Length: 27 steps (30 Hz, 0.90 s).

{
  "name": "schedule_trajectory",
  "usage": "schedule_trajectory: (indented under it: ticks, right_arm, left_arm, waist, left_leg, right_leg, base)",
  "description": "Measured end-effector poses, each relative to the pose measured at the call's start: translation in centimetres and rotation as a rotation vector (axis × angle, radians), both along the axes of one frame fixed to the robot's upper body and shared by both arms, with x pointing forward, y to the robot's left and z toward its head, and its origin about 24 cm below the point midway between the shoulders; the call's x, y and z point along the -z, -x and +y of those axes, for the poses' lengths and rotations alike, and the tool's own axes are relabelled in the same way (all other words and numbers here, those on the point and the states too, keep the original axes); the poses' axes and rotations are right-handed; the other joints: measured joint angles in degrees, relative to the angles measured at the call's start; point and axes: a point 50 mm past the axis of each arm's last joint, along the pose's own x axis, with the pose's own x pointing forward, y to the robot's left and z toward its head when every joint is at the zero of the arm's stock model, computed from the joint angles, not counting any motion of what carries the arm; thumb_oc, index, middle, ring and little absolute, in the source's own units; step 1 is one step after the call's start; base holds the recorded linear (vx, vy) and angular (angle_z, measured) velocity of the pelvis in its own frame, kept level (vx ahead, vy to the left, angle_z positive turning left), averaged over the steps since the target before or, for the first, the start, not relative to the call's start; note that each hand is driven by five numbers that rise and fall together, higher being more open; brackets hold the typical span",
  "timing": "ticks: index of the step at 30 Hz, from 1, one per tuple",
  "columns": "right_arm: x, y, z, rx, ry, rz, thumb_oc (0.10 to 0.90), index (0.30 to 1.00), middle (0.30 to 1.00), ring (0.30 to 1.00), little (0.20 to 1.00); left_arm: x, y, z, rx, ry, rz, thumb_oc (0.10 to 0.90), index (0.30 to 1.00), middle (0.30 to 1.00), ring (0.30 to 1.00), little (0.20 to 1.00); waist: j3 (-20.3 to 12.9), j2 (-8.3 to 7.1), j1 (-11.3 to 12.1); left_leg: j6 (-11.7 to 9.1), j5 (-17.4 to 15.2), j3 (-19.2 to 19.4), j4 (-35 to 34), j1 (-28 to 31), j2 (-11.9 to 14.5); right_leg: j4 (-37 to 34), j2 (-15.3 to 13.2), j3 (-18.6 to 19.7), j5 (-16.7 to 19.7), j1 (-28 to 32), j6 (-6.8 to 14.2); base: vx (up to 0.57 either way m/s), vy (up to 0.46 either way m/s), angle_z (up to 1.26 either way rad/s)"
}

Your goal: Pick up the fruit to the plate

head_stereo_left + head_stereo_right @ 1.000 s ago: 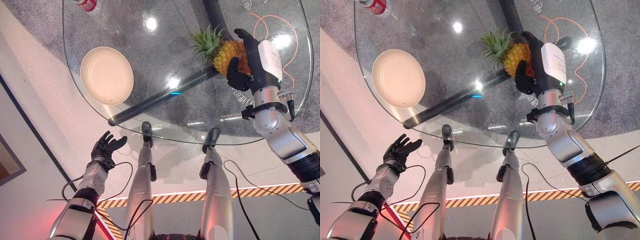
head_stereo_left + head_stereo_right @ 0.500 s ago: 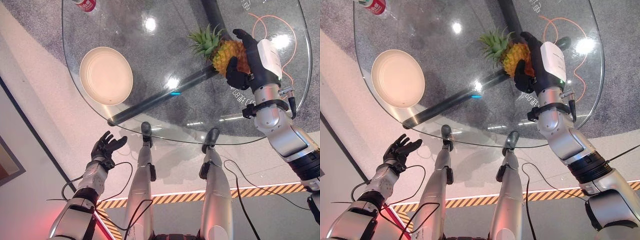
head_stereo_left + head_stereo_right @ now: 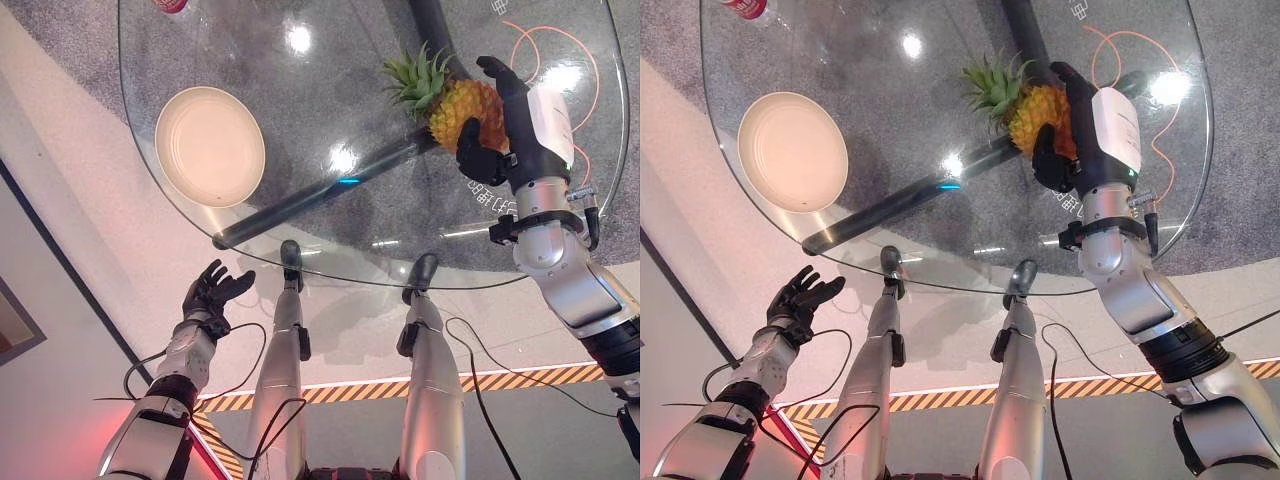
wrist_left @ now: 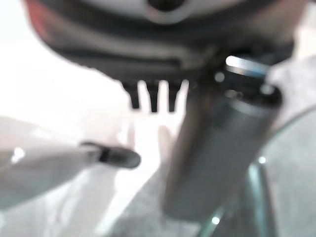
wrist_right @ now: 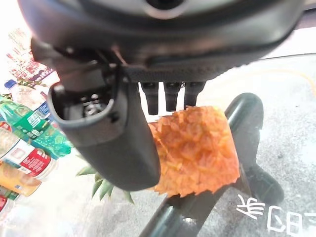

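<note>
Nearest to the robot, the left hand (image 3: 212,292) hangs low beside the body, below the edge of the glass table (image 3: 300,150), with its fingers spread and relaxed and nothing in them; it seems to wait apart so that it does not disturb the other arm. Farther out, on the left part of the table, the cream plate (image 3: 210,146) lies flat with nothing on it, well apart from the fruit. On the far right side, the right hand (image 3: 1080,130) is open beside the pineapple (image 3: 1038,112): the thumb is at the near side of the orange body and the fingers reach toward the far side, but the fruit is not yet squeezed between them. The green crown points toward the plate and stays free of the hand, probably because the round body gives a firmer hold. I judge the fruit is not yet grasped and must yet travel across to the plate.
</note>
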Motion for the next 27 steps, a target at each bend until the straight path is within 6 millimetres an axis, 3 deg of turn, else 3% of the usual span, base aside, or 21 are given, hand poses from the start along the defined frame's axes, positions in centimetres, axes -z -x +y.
schedule_trajectory:
  ticks: [9,27]
  right_arm:
    - [-0.4,0.9,-0.2,0.007,-0.019,-0.051,0.8,0.9,0.9,0.9,0.9]
    - [-1.0,2.1,0.9,-0.049,-0.009,-0.104,0.8,0.9,0.9,0.9,0.9]
  left_arm:
    - [0.0,0.1,0.2,-0.014,0.007,-0.004,0.8,0.9,0.9,0.9,0.9]
    - [-0.1,0.1,0.5,-0.032,0.014,-0.016,0.8,0.9,0.9,0.9,0.9]
  waist:
    - [0.12,-0.56,-1.59]
    - [0.12,-0.56,-1.43]
  left_leg:
    - [0.01,-0.01,0.06,-0.1,-0.02,0.03]
    - [0.0,-0.01,0.15,-0.29,0.01,0.04]
  right_leg:
    - [-0.19,0.06,0.04,0.0,-0.03,0.0]
    - [-0.32,0.08,0.13,0.01,-0.15,0.0]
  base:
    - [0.0,0.0,0.0]
    - [0.0,0.0,0.0]
